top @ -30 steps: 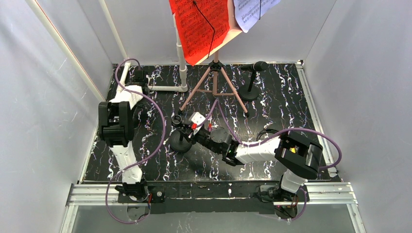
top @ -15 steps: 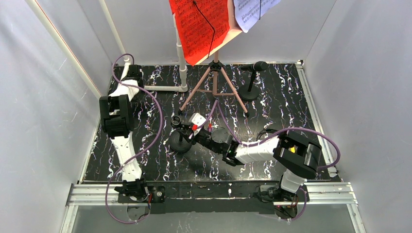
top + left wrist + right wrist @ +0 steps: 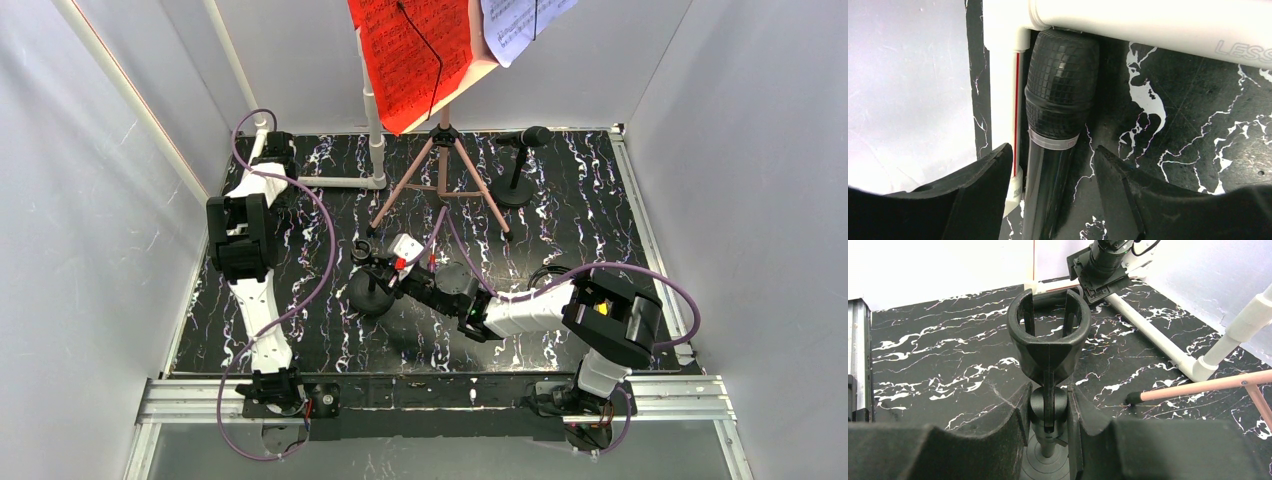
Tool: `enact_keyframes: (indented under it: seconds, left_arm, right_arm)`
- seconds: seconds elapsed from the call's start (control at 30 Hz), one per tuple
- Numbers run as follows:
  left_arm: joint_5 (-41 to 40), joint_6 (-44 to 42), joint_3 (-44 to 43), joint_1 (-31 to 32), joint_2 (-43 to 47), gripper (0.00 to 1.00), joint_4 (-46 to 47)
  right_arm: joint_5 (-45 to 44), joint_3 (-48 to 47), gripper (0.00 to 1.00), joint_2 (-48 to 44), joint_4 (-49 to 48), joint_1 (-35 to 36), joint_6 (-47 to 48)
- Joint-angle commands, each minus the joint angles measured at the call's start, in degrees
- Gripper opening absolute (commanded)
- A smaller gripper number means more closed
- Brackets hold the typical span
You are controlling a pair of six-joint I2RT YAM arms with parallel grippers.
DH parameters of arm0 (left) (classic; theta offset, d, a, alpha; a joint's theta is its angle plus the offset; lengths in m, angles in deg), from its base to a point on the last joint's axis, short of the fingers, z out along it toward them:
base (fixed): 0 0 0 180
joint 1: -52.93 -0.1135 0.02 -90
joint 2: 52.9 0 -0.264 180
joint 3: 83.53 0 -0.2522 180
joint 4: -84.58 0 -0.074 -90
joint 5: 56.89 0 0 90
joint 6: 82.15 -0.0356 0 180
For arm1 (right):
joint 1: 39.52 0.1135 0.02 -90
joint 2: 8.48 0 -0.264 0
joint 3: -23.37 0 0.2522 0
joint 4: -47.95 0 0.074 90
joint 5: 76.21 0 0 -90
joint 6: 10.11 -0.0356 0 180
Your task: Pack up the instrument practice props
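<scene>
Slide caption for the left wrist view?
Left end effector, open, straddles a black microphone lying beside the white pipe frame.

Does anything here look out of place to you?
Yes: one microphone lies flat against the white pipe frame, while the stand held by the right gripper has an empty clip.

Stretches the left arm (image 3: 240, 240) forward along the left side, elbow raised, forearm angled down toward the far left corner. Holds the left gripper (image 3: 1052, 150) low over the surface, its fingers (image 3: 973, 195) spread wide apart. Bends the right arm (image 3: 530, 312) sharply at the elbow close to its base, forearm running left and forward across the middle. Presses the right gripper (image 3: 1048, 395) onto the stem of a microphone stand (image 3: 1049, 345), one finger on each side.
</scene>
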Motion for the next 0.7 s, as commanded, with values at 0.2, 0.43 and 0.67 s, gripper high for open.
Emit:
enact_keyframes:
  seconds: [0.2, 0.43, 0.67]
  left_arm:
    - [1.6, 8.1, 5.9, 0.9, 11.8, 0.6, -0.2]
    - [11.0, 15.7, 14.8, 3.4, 28.5, 0.62, -3.1]
    - [23.7, 24.7, 24.4, 7.6, 47.9, 0.63, -9.0]
  right_arm:
    - [0.1, 3.5, 0.07, 3.4, 20.7, -0.1, 1.9]
    - [0.4, 1.9, 0.18, 1.8, 22.8, -0.1, 1.3]
    - [1.6, -0.9, 0.46, -1.5, 24.7, -0.1, -1.0]
